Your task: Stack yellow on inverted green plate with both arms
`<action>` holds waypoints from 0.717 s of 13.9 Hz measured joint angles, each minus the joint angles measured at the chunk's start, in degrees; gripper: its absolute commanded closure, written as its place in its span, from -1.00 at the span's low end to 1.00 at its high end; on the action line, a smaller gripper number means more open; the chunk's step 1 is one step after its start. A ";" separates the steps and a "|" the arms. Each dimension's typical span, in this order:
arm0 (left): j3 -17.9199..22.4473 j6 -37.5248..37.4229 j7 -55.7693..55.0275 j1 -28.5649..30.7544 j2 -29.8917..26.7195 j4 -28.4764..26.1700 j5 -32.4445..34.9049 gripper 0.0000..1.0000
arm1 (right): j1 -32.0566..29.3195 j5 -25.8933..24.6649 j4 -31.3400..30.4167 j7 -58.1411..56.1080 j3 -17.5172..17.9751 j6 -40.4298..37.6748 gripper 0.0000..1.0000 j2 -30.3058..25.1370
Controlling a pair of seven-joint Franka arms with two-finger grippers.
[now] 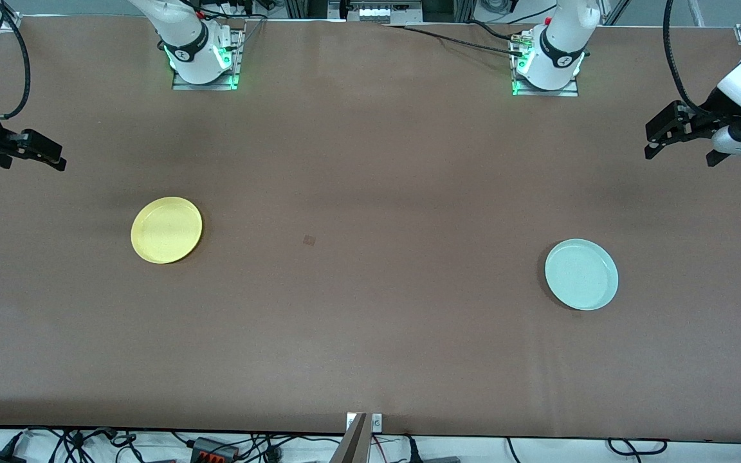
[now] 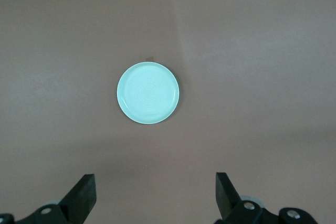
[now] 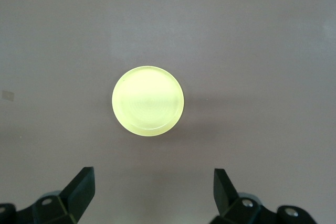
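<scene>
The yellow plate (image 1: 166,229) lies flat on the brown table toward the right arm's end. It also shows in the right wrist view (image 3: 148,100). The pale mint-green plate (image 1: 581,274) lies flat toward the left arm's end, a little nearer to the front camera, and shows in the left wrist view (image 2: 148,93). My right gripper (image 1: 35,162) hangs open and empty, high over the table's edge at its own end. In its wrist view (image 3: 154,187) the plate is well apart from it. My left gripper (image 1: 680,153) hangs open and empty, high over its own end, and also shows in the left wrist view (image 2: 156,190).
The two arm bases (image 1: 203,58) (image 1: 547,64) stand along the table's edge farthest from the front camera. A small dark mark (image 1: 309,240) is on the table between the plates. A metal bracket (image 1: 361,431) and cables sit at the edge nearest the camera.
</scene>
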 measured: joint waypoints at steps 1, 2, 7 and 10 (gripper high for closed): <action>0.00 0.00 0.02 0.00 0.00 0.00 0.00 -1.00 | -0.07 0.00 0.00 0.00 -0.09 -0.05 -1.00 0.00; 0.00 0.00 0.07 0.00 0.00 0.00 0.00 -1.00 | -0.18 0.00 0.00 0.00 -0.18 -0.16 -1.00 0.00; 0.00 0.00 0.17 0.00 0.00 0.00 0.00 -1.00 | -0.46 0.00 -0.08 -0.04 -0.14 -0.51 -1.00 0.01; 0.00 0.00 0.18 0.00 0.00 0.00 0.00 -1.00 | -0.46 0.00 -0.09 -0.48 -0.05 -1.08 -1.00 0.01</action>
